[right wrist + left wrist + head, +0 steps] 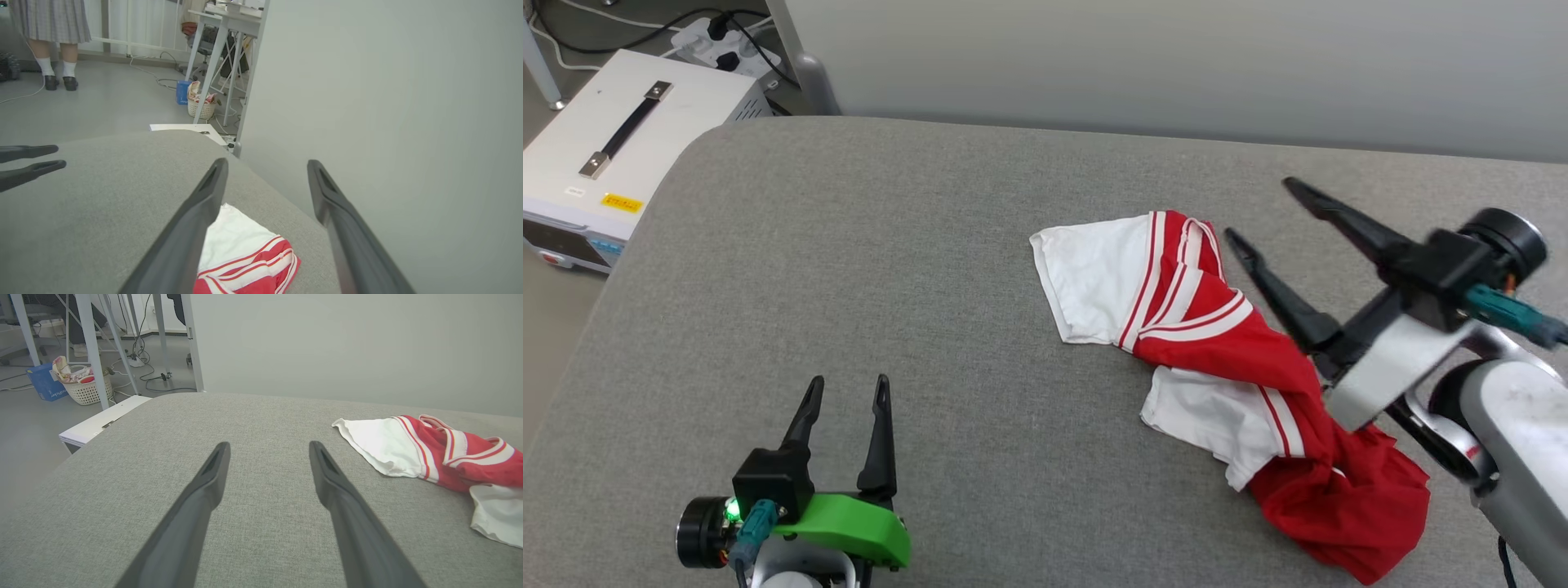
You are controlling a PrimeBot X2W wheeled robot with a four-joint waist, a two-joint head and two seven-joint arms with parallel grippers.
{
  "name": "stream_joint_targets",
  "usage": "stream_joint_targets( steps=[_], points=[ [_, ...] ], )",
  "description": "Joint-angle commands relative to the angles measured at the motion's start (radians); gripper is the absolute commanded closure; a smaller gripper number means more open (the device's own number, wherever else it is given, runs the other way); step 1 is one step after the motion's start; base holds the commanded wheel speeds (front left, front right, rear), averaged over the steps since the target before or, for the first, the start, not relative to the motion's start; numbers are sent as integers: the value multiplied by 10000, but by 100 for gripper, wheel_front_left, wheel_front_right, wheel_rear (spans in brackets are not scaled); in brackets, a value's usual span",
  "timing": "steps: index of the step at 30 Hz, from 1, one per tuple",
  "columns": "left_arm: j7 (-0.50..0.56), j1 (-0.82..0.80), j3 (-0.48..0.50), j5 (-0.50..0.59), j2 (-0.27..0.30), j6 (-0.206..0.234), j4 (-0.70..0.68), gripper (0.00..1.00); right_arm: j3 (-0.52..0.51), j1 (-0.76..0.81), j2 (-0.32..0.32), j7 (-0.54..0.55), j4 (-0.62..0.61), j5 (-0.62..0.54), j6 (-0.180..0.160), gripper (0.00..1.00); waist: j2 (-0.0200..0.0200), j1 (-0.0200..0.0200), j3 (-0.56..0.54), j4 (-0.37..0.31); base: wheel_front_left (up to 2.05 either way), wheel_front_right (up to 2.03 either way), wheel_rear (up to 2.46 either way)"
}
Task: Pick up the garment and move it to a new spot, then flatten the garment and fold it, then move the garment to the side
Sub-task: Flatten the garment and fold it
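- A grey table [849, 286] with a woven cloth top and a rounded corner carries the scene.
- The garment [1217, 351], a soft red jersey with white sleeves and striped trim, lies crumpled on the table's right half. Its long axis runs from a flat white sleeve at 10 o'clock to a bunched red heap at 4 o'clock.
- The right gripper [1258, 207] is the nearer one. It hangs over the garment's 3 o'clock edge, its long dark fingers spread wide and empty, pointing toward 10 o'clock. The lower finger is well above the cloth.
- The left gripper [849, 380], at the table's 7 o'clock, is likewise spread with nothing in it. It is well apart from the garment, which lies at its 2 o'clock.
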Motion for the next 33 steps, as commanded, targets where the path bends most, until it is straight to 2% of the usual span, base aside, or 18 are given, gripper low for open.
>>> stream_joint_targets(
  steps=[1, 5, 9, 13, 16, 17, 19, 25, 31, 32, 33],
  points=[
    [-57, -228, 68, 75, -51, -53, -47, 0, 738, -568, -228, 707, 50, 589, -9, 0, 0, 0, 142, -28, 0, 0, 0],
    [-57, -338, 155, 81, -73, -52, -104, 0, 2805, -1956, -817, 3206, 181, 2365, -9, 0, 0, 0, 373, -36, 0, 0, 0],
    [-57, -474, 178, 59, -88, -50, -155, 0, 4344, -2967, -1101, 5641, 362, 3722, -9, 0, 0, 0, 664, 14, 0, 0, 0],
    [-57, -675, 139, -16, -98, -35, -205, 0, 5409, -3652, -1161, 7168, 595, 4574, -9, 0, 0, 0, 1058, 124, 0, 0, 0],
    [-57, -846, 49, -173, -101, 30, -246, 0, 5966, -4006, -1095, 7659, 1013, 4778, -9, 0, 0, 0, 1383, 222, 0, 0, 0],
    [-57, -1049, -89, -321, -102, 110, -274, 0, 6481, -4246, -902, 7756, 1606, 4872, -9, 0, 0, 0, 1728, 362, 0, 0, 0],
    [-57, -1165, -167, -386, -102, 155, -281, 0, 6730, -4359, -745, 7681, 2022, 4867, -9, 0, 0, 0, 1930, 437, 0, 0, 0],
    [-57, -1451, -328, -507, -103, 246, -259, 0, 7247, -4343, -390, 7563, 3260, 4525, -9, 0, 0, 0, 2293, 620, 0, 0, 0],
    [-57, -1506, -364, -552, -104, 300, -196, 0, 7362, -3705, -286, 8005, 3573, 4192, -9, 0, 0, 0, 2313, 680, 0, 0, 0],
    [-57, -1492, -358, -553, -104, 310, -180, 0, 7363, -3642, -271, 7873, 3513, 4170, -9, 100, 0, 0, 2274, 668, 0, 0, 0],
    [-57, -1470, -346, -554, -104, 322, -161, 0, 7364, -3643, -250, 7725, 3475, 4181, -9, 100, 0, 0, 2219, 641, 0, 0, 0]
  ],
)
